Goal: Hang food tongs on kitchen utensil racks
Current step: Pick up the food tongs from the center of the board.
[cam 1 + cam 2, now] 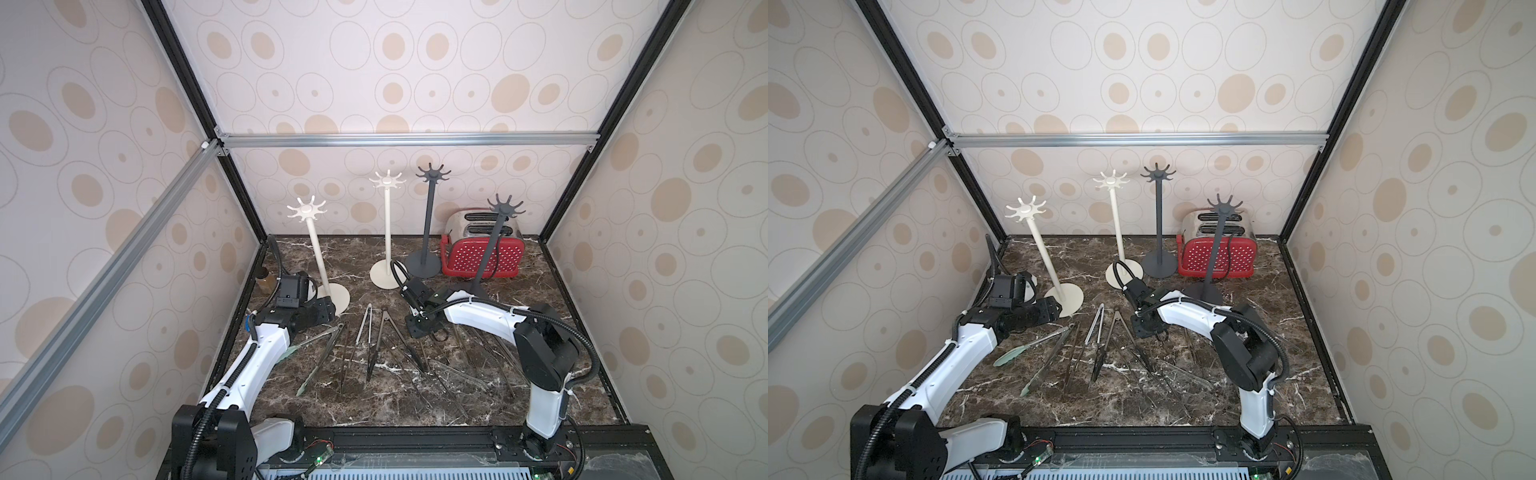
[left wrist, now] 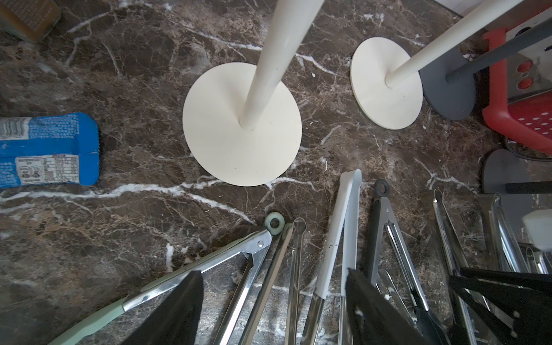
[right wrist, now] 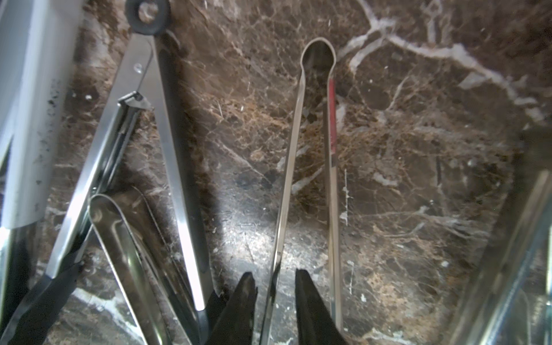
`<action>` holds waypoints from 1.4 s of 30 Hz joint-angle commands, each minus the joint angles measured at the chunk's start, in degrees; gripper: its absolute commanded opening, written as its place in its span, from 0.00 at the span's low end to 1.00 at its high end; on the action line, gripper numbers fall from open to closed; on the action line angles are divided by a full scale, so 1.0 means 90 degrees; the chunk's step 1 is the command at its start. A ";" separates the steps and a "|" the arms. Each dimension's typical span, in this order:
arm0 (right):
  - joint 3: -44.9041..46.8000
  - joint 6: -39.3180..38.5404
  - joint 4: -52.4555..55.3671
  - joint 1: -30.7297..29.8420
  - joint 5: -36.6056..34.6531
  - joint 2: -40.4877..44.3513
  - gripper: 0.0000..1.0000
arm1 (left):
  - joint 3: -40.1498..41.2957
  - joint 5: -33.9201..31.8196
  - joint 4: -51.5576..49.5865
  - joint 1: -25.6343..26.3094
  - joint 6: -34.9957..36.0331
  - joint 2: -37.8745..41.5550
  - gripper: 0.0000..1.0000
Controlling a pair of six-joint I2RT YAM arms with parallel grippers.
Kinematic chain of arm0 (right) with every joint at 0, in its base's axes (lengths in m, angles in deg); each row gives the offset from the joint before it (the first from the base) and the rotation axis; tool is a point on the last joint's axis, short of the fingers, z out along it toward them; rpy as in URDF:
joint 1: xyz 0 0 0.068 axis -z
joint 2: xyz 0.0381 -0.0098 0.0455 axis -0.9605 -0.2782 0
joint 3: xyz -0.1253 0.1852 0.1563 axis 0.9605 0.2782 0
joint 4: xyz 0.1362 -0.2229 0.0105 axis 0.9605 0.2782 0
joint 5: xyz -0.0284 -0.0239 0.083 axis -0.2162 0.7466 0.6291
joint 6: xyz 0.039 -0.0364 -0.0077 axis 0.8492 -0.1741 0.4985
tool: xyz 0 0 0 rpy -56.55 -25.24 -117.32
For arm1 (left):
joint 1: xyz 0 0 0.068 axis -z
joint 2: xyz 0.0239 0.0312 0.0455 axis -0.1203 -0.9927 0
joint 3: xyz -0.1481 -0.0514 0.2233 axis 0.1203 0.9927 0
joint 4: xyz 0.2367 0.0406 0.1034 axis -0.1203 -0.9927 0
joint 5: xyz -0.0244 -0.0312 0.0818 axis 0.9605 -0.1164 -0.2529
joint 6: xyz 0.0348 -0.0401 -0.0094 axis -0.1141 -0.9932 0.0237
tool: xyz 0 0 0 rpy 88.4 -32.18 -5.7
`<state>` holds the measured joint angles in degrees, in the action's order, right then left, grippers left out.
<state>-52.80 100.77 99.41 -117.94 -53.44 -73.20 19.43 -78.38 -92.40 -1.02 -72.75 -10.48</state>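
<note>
Four kitchen utensil racks stand at the back in both top views: two cream ones [image 1: 316, 249] [image 1: 387, 232] and two dark grey ones [image 1: 430, 220] [image 1: 494, 245], all with bare hooks. Several food tongs lie fanned on the marble, among them a green-tipped pair [image 1: 316, 345], a white-handled pair [image 1: 363, 332] and a black-tipped pair [image 1: 399, 336]. My left gripper [image 2: 274, 298] hovers open and wide above the tongs' hinge ends, by the nearest cream base [image 2: 242, 125]. My right gripper [image 3: 276, 283] is low, its narrowly open jaws straddling one arm of slim steel tongs [image 3: 298, 149].
A red and silver toaster [image 1: 482, 253] sits at the back right behind a grey rack. A blue snack packet [image 2: 47, 149] and an amber jar [image 1: 264, 280] lie by the left wall. Patterned enclosure walls close in three sides.
</note>
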 commanded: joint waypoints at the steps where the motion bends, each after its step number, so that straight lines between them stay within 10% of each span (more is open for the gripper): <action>1: -0.0110 0.0166 0.0062 -0.0041 0.0019 -0.0180 0.23 | -0.0137 -0.0007 -0.0099 -0.0010 -0.0060 0.0015 0.75; 11: -0.0152 0.0216 0.0077 -0.0037 -0.0104 -0.0265 0.00 | -0.0125 0.0004 -0.0099 -0.0010 -0.0057 0.0044 0.75; 22: -0.0399 -0.0519 0.0160 -0.0140 -0.0150 0.0703 0.00 | -0.0018 0.0151 0.0210 -0.0010 -0.0030 0.0221 0.74; 32: -0.0303 -0.2233 -0.2313 -0.0412 0.1582 0.2045 0.00 | 0.0508 0.0132 0.0811 -0.0010 -0.0119 0.0751 0.73; 42: -0.1566 -0.2295 -0.3906 -0.0430 0.2301 0.1373 0.00 | 0.0797 0.0042 0.1063 -0.0010 -0.0117 0.1006 0.72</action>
<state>-62.90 81.43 70.99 -121.31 -35.82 -58.45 26.32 -77.37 -84.64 -1.02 -72.99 -2.29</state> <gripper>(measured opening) 0.064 0.722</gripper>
